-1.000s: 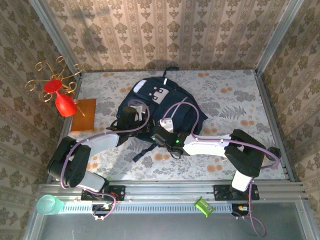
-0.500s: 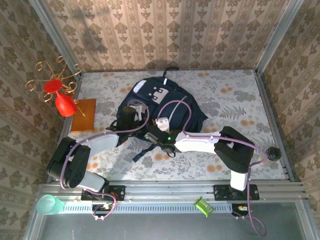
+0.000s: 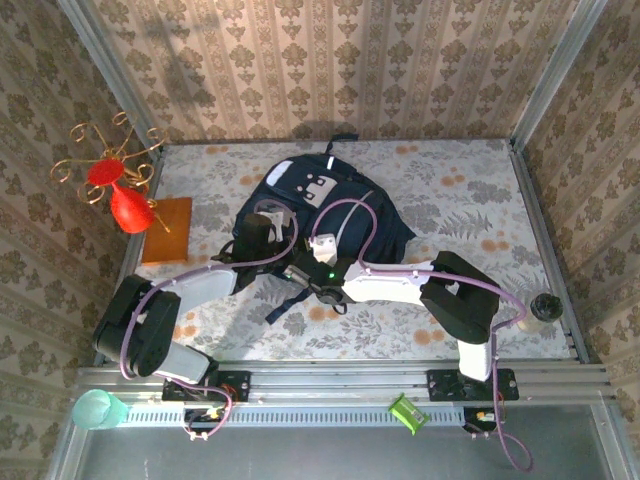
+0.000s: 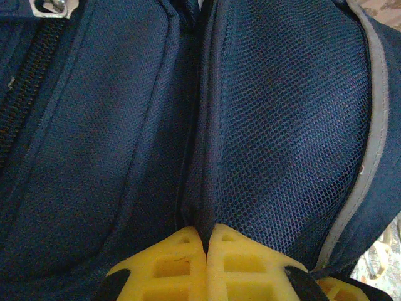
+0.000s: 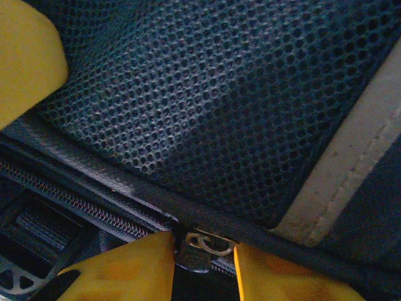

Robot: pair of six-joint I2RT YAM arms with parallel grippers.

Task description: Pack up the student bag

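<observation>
Okay, left gripper (image 4: 205, 237) first: its yellow fingers (image 4: 169, 263) are pressed tight together, nipping a fold of navy fabric where a mesh panel (image 4: 282, 138) meets the smoother cloth of the student bag (image 4: 94, 157). Over to the right gripper (image 5: 203, 248): its fingers (image 5: 125, 266) stand a little apart, and a metal zip pull (image 5: 210, 241) sits right in the gap, on the zip line below a mesh pocket (image 5: 207, 94) edged by a pale stripe (image 5: 338, 182). Whether that pull is actually pinched, I cannot tell.

Pulling out to the top view, both arms reach in from the near edge and meet over the bag's near-left part, grippers just beside each other. The student bag (image 3: 345, 195) lies mid-table, toward the far wall, straps trailing nearward. A wooden block (image 3: 165, 230) sits near its left side, apart from it, with a red vase (image 3: 128, 208) at the block's left. Wide bare floral table (image 3: 480, 200) opens to the right, all the way to the side wall.
</observation>
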